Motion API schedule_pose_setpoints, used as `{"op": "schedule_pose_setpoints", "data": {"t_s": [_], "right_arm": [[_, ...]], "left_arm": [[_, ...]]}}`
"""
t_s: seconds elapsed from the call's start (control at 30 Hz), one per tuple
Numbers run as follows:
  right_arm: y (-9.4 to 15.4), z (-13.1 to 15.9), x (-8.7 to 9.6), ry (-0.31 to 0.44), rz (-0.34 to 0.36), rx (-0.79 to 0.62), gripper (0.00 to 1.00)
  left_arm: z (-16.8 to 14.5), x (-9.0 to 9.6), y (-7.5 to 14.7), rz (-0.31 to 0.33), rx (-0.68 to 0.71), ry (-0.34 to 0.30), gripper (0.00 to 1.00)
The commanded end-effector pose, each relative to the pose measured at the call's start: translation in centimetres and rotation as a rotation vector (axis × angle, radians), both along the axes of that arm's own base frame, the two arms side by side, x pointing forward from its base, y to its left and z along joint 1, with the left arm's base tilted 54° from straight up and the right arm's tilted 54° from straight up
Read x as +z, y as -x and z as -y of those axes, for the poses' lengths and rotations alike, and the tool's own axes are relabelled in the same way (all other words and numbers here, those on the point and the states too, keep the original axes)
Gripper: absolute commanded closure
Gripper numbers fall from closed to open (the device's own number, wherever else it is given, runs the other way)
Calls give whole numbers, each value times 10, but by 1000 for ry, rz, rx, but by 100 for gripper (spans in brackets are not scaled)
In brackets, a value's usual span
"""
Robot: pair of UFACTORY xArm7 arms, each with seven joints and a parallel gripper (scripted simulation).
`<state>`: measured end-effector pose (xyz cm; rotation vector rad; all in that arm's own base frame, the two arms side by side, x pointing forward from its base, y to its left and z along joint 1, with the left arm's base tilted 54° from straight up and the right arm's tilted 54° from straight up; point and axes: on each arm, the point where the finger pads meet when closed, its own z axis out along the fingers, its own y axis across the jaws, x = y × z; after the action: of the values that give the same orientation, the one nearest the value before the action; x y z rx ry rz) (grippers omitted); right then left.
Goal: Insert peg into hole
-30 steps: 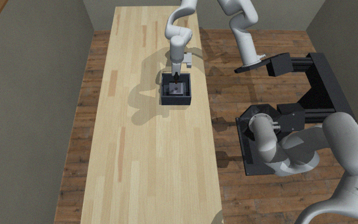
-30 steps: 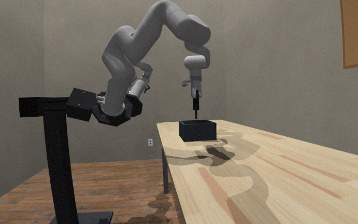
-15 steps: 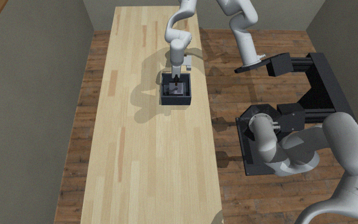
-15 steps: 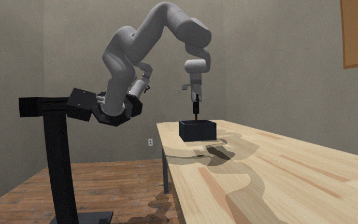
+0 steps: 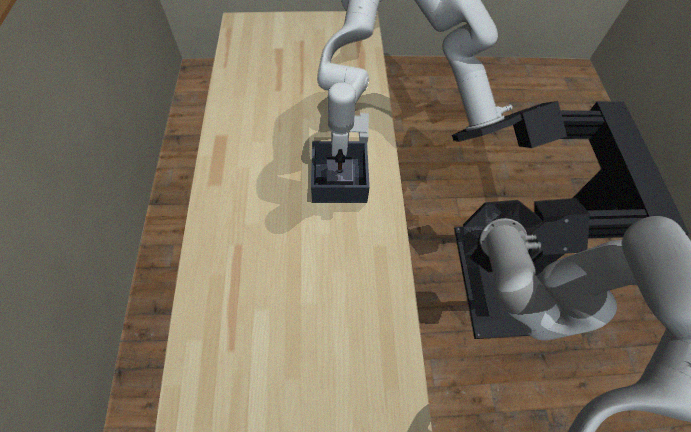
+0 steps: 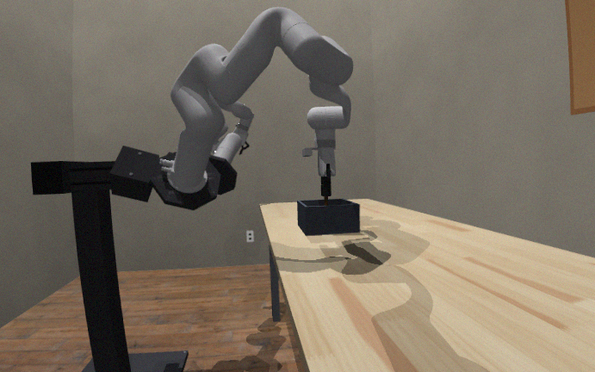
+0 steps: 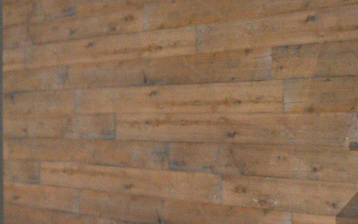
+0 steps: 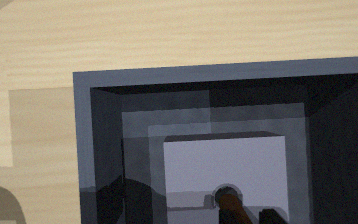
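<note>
The orange-brown peg [image 5: 340, 166] [image 6: 325, 201] [image 8: 234, 207] is roughly upright in my right gripper [image 5: 340, 156] [image 6: 325, 193] [image 8: 248, 218], which is shut on it above the plate. The light grey plate [image 5: 332, 175] [image 8: 215, 162] lies at the bottom of the dark open box [image 5: 339, 194] [image 6: 329, 220] [image 8: 82, 130]. In the right wrist view the peg's lower end overlaps the plate's round hole [image 8: 223, 191]; whether it has entered cannot be told. My left gripper [image 6: 244, 147] is open and empty, far from the box; its fingers are hidden in the left wrist view.
The box's four walls stand around the peg and plate. The box sits on the long wooden table [image 5: 283, 300] [image 6: 429, 300], near its edge on the robot's side. The black robot stand [image 5: 632, 161] [image 6: 98, 258] is beside the table. The left wrist view shows mostly wooden floor [image 7: 180, 110].
</note>
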<state>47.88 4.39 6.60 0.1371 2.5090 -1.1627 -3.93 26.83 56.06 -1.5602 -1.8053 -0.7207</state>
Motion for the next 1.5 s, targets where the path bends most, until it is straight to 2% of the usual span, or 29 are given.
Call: {"op": "schedule_pose_setpoints", "data": {"t_s": [0.0,0.7,1.1,1.47], "right_arm": [[-2,-1,-1,-3,2,5,100],[-2,1,-3,-3,2,5,100],[-8,14,-13,-3,2,5,100],[-8,15,-14,-3,2,5,100]], "left_arm": [[1,1,0,2,0,-3,0],[1,1,0,2,0,-3,0],[1,1,0,2,0,-3,0],[1,1,0,2,0,-3,0]]}}
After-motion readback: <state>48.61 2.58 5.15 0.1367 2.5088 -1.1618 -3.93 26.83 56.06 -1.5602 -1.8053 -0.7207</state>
